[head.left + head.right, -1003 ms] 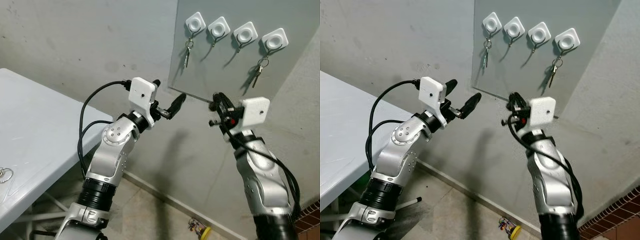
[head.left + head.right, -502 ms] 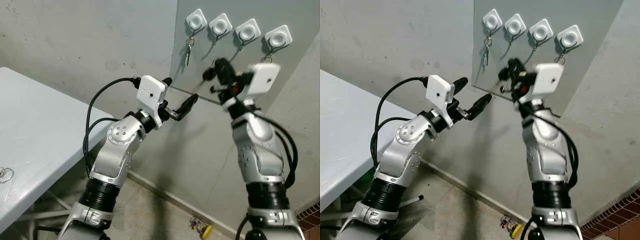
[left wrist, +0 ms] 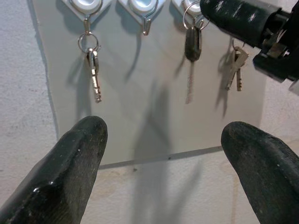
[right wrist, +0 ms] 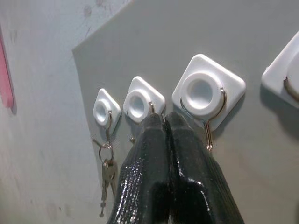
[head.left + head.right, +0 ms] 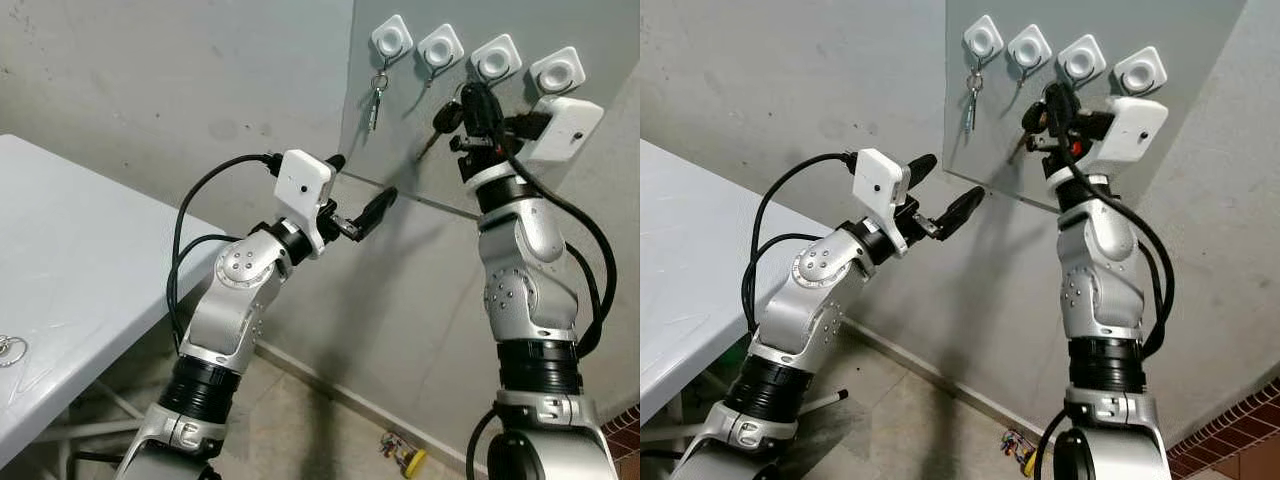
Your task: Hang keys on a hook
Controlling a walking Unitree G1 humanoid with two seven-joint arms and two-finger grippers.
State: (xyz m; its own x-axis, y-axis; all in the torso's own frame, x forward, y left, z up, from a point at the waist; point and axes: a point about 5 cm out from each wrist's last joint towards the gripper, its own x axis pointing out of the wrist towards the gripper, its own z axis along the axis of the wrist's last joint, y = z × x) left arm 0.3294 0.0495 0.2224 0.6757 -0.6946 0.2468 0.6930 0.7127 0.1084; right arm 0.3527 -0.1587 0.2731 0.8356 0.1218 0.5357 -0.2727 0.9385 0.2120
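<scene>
Four white square hooks sit in a row on a grey board. A set of keys hangs from the first hook. My right gripper is raised in front of the board between the second hook and the third hook. It is shut on the ring of a black-headed key, which dangles below it. I cannot tell whether the ring is on a hook. More keys hang under the fourth hook. My left gripper is open and empty, lower and left of the board.
A white table stands at the left with a loose key ring near its front edge. A small yellow object lies on the floor by the wall. Red brick shows at the bottom right.
My right arm has risen a little from just below the hooks to the row of hooks, carrying the key. It now covers the fourth hook's keys. My left arm shifted a little, then stayed still.
</scene>
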